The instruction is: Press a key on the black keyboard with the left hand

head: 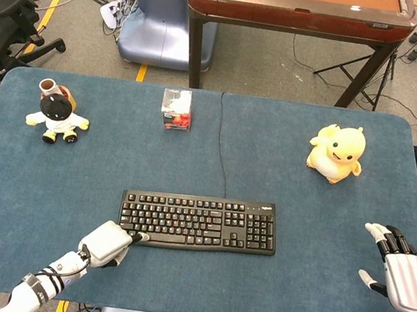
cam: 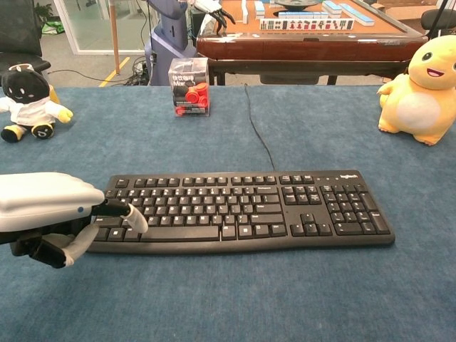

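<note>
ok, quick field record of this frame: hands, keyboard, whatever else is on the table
left hand: one finger stretched onto the bottom-left keys, other fingers curled under
right hand: held above the table's right edge, fingers apart, holding nothing
keyboard: black, flat on the blue table, cable running to the far edge
other items: black-and-white plush, yellow plush, small clear box

Both views are evenly and brightly lit from overhead. Only soft, short shadows are cast under the keyboard [cam: 242,210] and yellow toy [head: 336,152]. No glare is noted. The left hand [cam: 50,214] is rendered slightly soft at the chest view's edge.
</note>
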Controlling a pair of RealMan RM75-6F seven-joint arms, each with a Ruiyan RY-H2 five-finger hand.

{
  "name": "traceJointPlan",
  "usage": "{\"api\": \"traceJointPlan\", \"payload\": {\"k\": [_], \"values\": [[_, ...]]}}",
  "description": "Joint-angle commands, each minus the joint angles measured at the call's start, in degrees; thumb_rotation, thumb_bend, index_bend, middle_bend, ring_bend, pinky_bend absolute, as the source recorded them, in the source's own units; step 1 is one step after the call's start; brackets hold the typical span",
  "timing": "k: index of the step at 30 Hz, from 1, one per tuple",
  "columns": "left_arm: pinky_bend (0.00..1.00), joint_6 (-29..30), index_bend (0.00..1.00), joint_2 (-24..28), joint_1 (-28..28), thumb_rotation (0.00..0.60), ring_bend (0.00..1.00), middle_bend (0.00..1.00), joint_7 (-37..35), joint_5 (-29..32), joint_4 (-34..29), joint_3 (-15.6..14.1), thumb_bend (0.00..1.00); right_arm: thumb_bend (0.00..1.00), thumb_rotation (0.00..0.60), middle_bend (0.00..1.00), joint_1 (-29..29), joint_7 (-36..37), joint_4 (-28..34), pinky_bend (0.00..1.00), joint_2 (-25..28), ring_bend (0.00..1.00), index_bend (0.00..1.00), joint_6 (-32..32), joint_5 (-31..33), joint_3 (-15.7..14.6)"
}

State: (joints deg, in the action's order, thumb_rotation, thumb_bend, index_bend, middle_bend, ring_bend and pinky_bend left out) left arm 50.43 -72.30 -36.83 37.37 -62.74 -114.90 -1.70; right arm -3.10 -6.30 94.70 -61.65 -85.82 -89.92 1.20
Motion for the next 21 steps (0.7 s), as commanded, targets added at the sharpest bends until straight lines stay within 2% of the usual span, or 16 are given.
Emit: {"api": "traceJointPlan", "payload": {"k": [1,21], "values": [[1.00,0.0,0.19,-0.7,-0.8,0.600,0.92,1.00,-0.1,1.2,0.6,0.1,0.80,0.02,0.600,0.23,0.1,0.2,0.0,0.47,0.1,0.14,0.21,-0.1,0.0,0.0],[1.00,0.6,0.19,-3.6,-4.5,0.600,0.92,1.00,0.6,5.5,2.1,-1.3,0.80,0.02,0.600,0.23,0.2,0.9,0.0,0.47,0.5,0.14,0.21,-0.4,0.3,0.3]]}}
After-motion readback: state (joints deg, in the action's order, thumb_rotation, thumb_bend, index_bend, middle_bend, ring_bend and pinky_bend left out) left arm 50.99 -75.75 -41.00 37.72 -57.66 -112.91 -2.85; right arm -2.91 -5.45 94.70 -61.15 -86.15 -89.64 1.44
